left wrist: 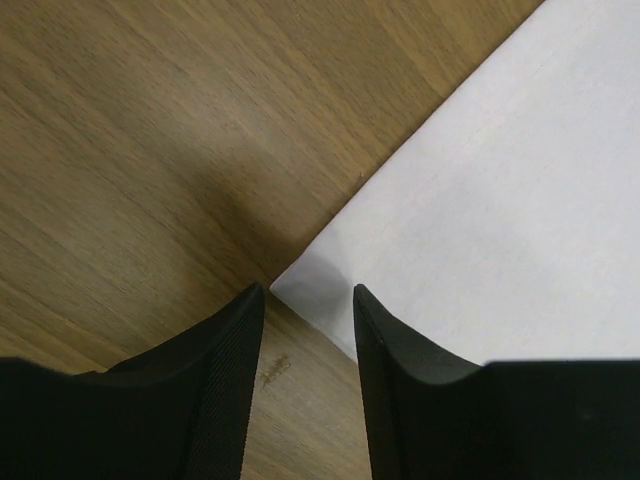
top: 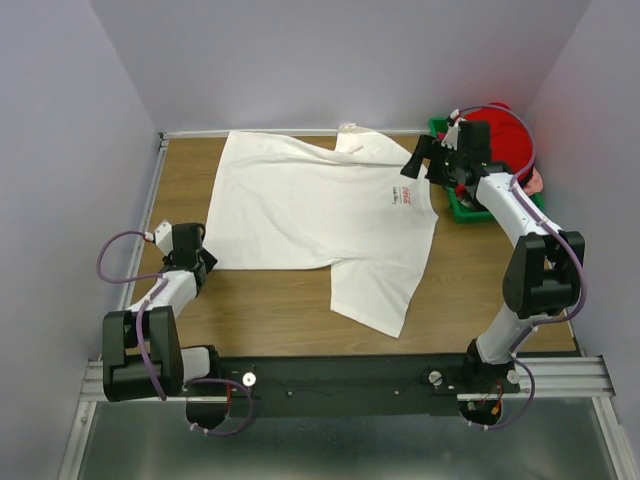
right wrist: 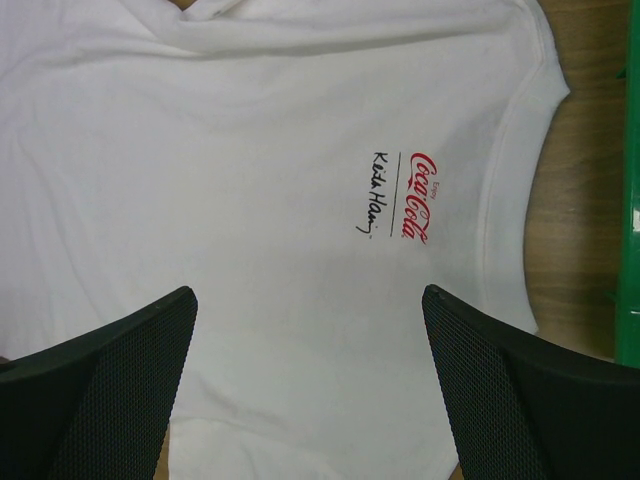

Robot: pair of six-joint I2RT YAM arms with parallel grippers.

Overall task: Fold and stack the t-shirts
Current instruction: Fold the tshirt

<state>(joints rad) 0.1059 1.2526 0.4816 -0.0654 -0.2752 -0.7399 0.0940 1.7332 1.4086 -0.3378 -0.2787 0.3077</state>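
Left gripper [left wrist: 305, 295]: jaws part-way apart, fingertips low on the surface [top: 260, 310] and straddling the near hem corner of the white t-shirt [top: 310, 220]; bare wood shows in the gap, so no pinch seen on the cloth. Right gripper [right wrist: 308, 300]: spread wide, holding nothing, hanging over the chest just beside the small red logo [right wrist: 415, 195], with the collar toward the right edge. The white t-shirt lies opened flat across the far middle of the surface, hem toward the left edge, one sleeve reaching toward the near edge, the other rumpled at the far edge. Green bin [top: 465, 210] sits in the far right corner, with a red t-shirt [top: 505, 135] heaped in it and a bit of pink cloth [top: 535, 180] at its right side. Judgement: fold not yet begun. Risks: only the very tip of the corner sits between the left jaws, so a closure could catch too little cloth, or just the top layer, and the hem would slip out or the layers part on lifting. The fingertips press near the wood and could scrape instead of getting under the cloth. The right gripper is over mid-chest, not an edge; coming down there would bunch the fabric. The rumpled far sleeve could skew the fold. Count: two grippers; one white t-shirt out; one bin; one red t-shirt; pink garments cannot be counted.
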